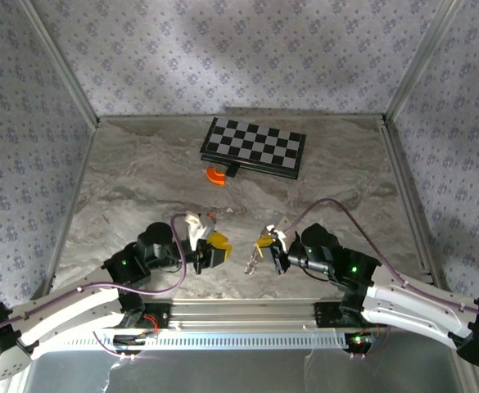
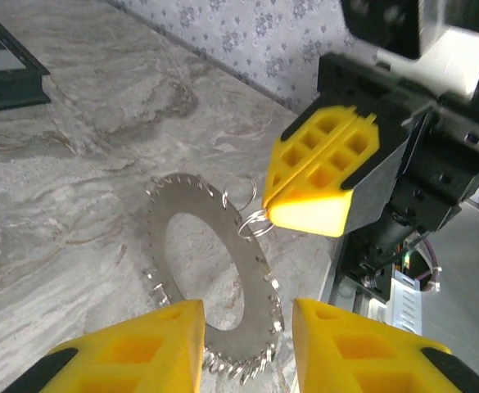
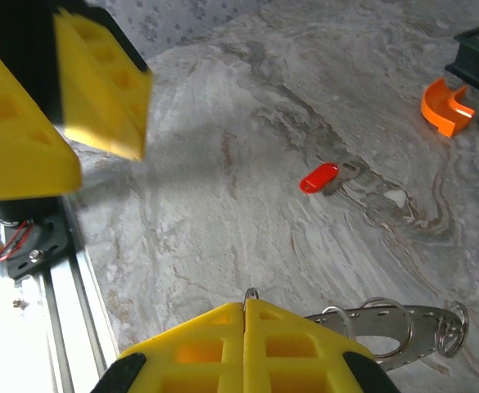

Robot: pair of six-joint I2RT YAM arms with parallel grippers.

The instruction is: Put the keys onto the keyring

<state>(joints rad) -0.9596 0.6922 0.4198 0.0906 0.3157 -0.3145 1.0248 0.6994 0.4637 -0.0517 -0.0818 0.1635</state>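
My right claw (image 3: 246,315) is pressed tight together on a small wire loop at the rim of the keyring (image 2: 214,278). The keyring is a flat silver hoop with little loops and teeth all round its edge. I cannot make out whether those teeth are keys. The hoop hangs tilted from that pinch, close to the near edge of the table (image 1: 141,188), and I cannot tell whether its low edge touches the marble.

My left claw (image 2: 249,348) is just to the left of the right one, its yellow fingers apart and gripping nothing, pointed at the hoop. From its own camera, the hoop's near rim shows in the gap between the fingers, farther off than their tips.

The red-headed key (image 3: 318,178) lies flat on the table, well apart from the hoop and on the far side of both claws. Farther still, the orange curved piece (image 3: 445,106) sits just beside the near-left corner of the chessboard (image 1: 255,147), which lies at the far middle of the table.
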